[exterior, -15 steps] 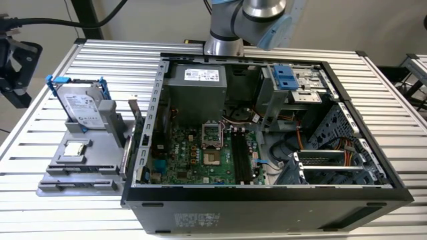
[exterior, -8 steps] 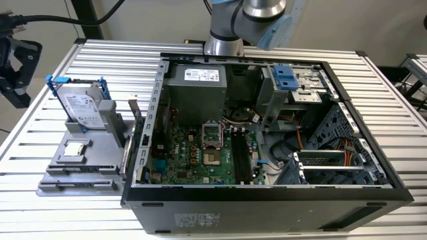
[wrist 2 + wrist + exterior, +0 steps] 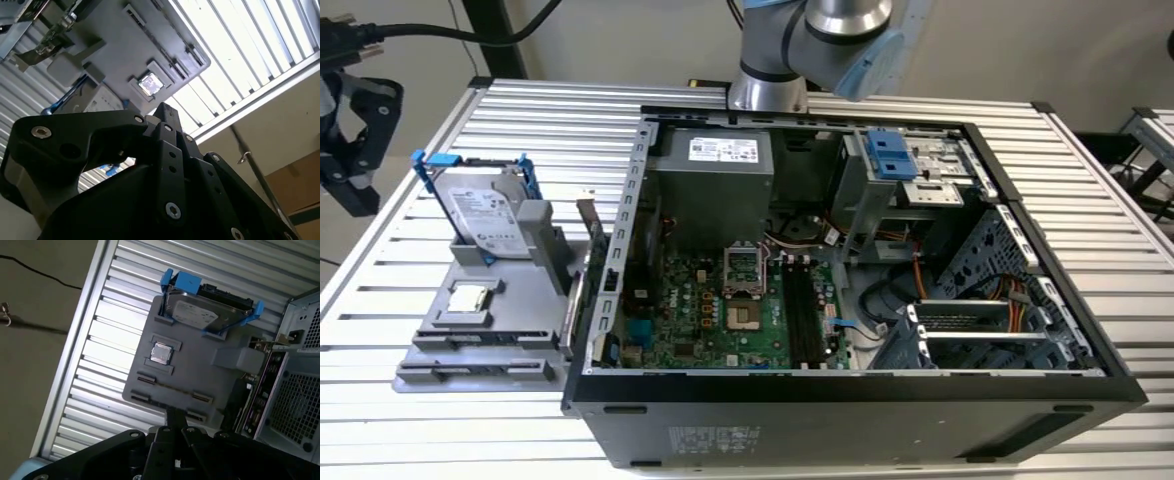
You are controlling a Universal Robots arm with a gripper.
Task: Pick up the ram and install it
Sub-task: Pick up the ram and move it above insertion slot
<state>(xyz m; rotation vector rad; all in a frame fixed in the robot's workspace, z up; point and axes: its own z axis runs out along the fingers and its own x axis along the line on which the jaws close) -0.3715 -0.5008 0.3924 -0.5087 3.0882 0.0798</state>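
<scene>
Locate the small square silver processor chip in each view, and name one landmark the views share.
Exterior view: the processor chip lies on the grey tray, at the exterior view's left, outside the computer case.
Second wrist view: the processor chip sits in the grey tray's square recess.
First wrist view: the processor chip lies on the grey tray, between the hard drive and long slots.
Shared landmark: the grey tray.

Work surface: a silver table of ribbed aluminium slats [image 3: 547, 110], showing bright glare in the first wrist view. Below it: a plain grey-brown floor [image 3: 40, 305], crossed by a thin black cable [image 3: 35, 272].
</scene>
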